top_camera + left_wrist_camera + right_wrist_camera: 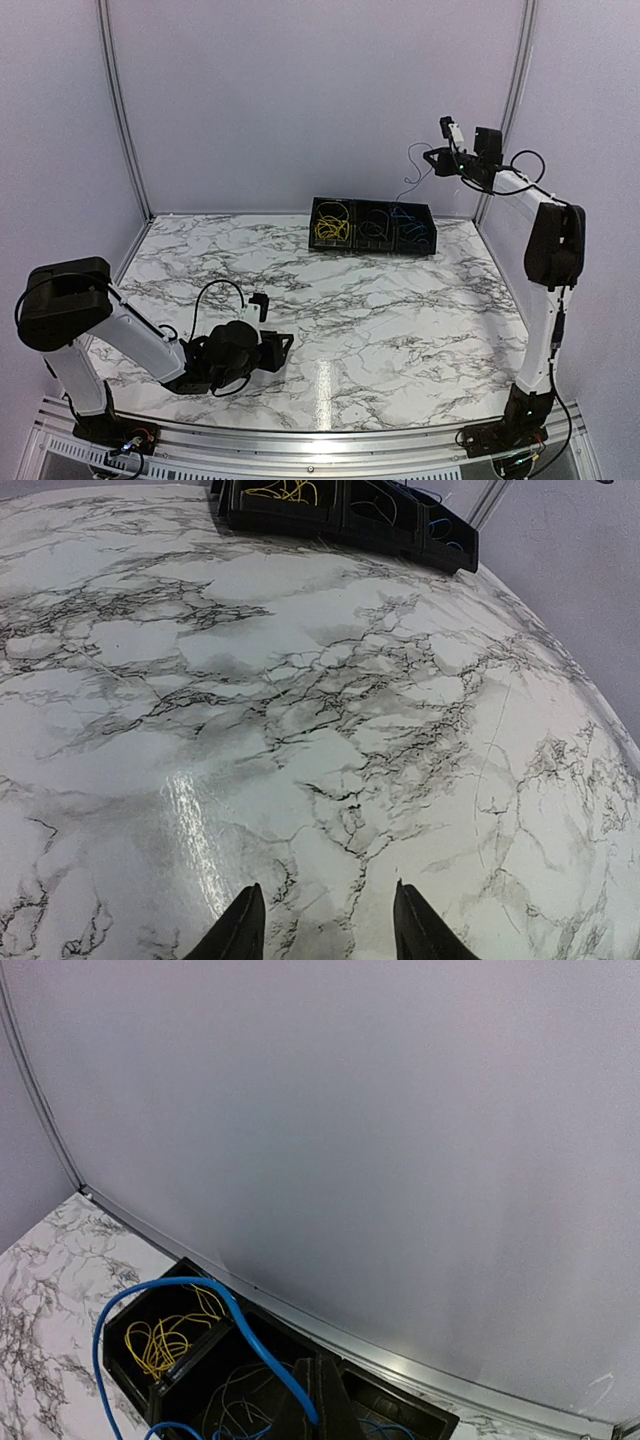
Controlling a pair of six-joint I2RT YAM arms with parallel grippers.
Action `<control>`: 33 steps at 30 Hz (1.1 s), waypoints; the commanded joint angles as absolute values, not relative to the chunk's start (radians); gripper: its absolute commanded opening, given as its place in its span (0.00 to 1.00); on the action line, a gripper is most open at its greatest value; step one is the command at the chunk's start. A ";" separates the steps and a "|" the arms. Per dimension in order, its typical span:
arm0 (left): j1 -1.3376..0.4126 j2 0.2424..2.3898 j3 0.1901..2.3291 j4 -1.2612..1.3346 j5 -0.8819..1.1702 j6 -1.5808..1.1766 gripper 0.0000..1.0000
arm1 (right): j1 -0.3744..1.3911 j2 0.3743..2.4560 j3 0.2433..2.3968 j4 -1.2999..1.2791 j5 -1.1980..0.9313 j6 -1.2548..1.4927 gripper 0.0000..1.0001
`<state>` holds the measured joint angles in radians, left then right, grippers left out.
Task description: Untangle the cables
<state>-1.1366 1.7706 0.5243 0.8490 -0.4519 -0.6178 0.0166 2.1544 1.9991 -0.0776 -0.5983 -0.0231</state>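
Note:
A black three-compartment tray [372,246] stands at the back of the table. Its left bin holds the yellow cable [331,228], the middle bin the black cable [376,230], the right bin part of the blue cable [412,230]. My right gripper [430,157] is raised high above the tray's right end. In the right wrist view that gripper [322,1405] is shut on the blue cable [170,1295], which arcs down in a loop over the yellow cable [165,1342]. My left gripper [328,920] rests low over bare marble, open and holding nothing.
The tray [345,525] lies far ahead of the left gripper [283,345], near the back wall. Metal frame posts [120,110] rise at the table's back corners. The marble tabletop [400,320] stretches between the arms and the tray.

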 commanded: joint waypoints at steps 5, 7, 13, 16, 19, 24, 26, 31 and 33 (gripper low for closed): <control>-1.143 1.722 0.482 0.853 -0.461 -0.644 0.46 | -0.021 2.254 2.034 -0.069 -0.504 -0.030 0.00; -1.143 1.724 0.480 0.853 -0.463 -0.648 0.46 | -0.026 2.263 2.030 -0.070 -0.484 -0.038 0.00; -1.143 1.755 0.507 0.850 -0.453 -0.648 0.46 | -0.028 2.282 2.022 -0.111 -0.331 -0.081 0.00; -1.143 1.770 0.523 0.848 -0.444 -0.647 0.46 | -0.029 2.274 2.005 -0.115 -0.263 -0.085 0.00; -1.143 1.780 0.532 0.848 -0.438 -0.644 0.46 | -0.030 2.265 1.995 -0.114 -0.244 -0.087 0.00; -1.143 1.787 0.534 0.846 -0.433 -0.644 0.46 | -0.026 2.267 1.989 -0.122 -0.244 -0.100 0.00; -1.143 1.789 0.533 0.845 -0.431 -0.648 0.46 | -0.019 2.276 1.989 -0.137 -0.273 -0.131 0.00; -1.143 1.792 0.527 0.845 -0.427 -0.661 0.46 | -0.003 2.308 1.998 -0.191 -0.284 -0.178 0.00; -1.143 1.792 0.528 0.845 -0.426 -0.664 0.46 | 0.028 2.316 1.996 -0.197 -0.285 -0.183 0.00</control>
